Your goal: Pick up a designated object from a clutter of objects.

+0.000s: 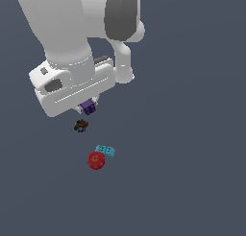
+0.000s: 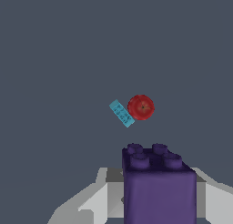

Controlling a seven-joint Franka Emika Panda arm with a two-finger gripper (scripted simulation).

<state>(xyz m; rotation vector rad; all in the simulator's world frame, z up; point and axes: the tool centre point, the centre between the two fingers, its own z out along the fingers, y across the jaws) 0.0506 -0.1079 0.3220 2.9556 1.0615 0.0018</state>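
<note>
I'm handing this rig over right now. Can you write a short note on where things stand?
Pincer: shut on the purple block, which sits between the fingers, studs visible in the wrist view.
On the floor: cyan brick touching the red ball; dark lump apart, just below the pincer in the exterior view.
Done: block grasped.
Left: whether it is lifted clear can't be told; confirm and raise it.

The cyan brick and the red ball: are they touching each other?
Touching, as far as the renders show. In the wrist view the cyan brick meets the red ball with no floor visible between; the exterior view agrees.
</note>
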